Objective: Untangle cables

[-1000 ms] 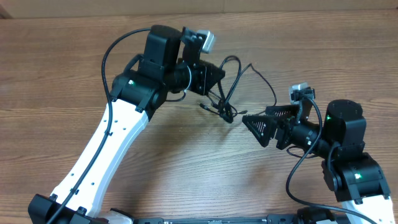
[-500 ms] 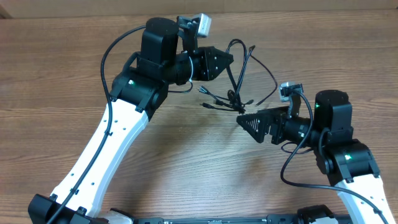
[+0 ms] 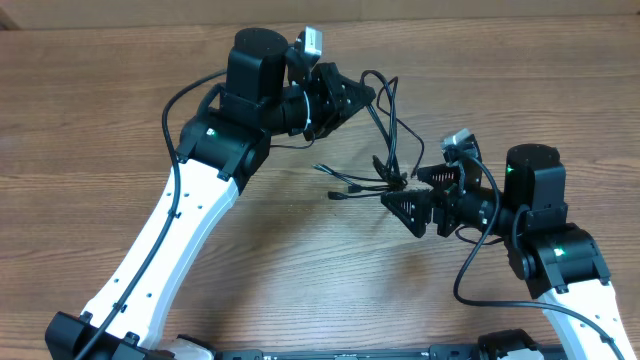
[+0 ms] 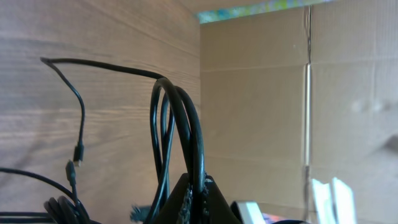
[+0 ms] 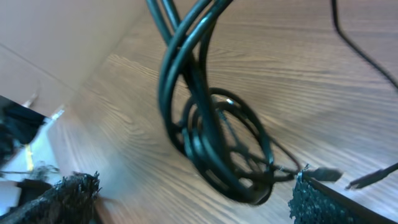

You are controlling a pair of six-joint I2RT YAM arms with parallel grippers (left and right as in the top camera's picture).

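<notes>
The cables [image 3: 385,130] are thin black cords tangled in one bundle, with loose plug ends [image 3: 330,182] trailing to the left above the table. My left gripper [image 3: 362,95] is shut on a loop of cable [image 4: 180,124], and the strands hang from it down to the knot [image 3: 388,180]. In the left wrist view the cord arches in loops above the closed fingers [image 4: 186,202]. My right gripper [image 3: 400,187] is open right at the knot. In the right wrist view the coiled knot [image 5: 217,143] lies just beyond the gap between the two fingers [image 5: 68,196], touching neither.
The wooden table [image 3: 90,120] stretches around both arms. A cardboard wall [image 4: 261,93] stands behind the table's far edge. Thicker black cables [image 3: 470,270] run along the robot arms.
The left gripper has moved right and up, drawing the cable loop taut above the knot. The right gripper has moved down a little beside the knot.
</notes>
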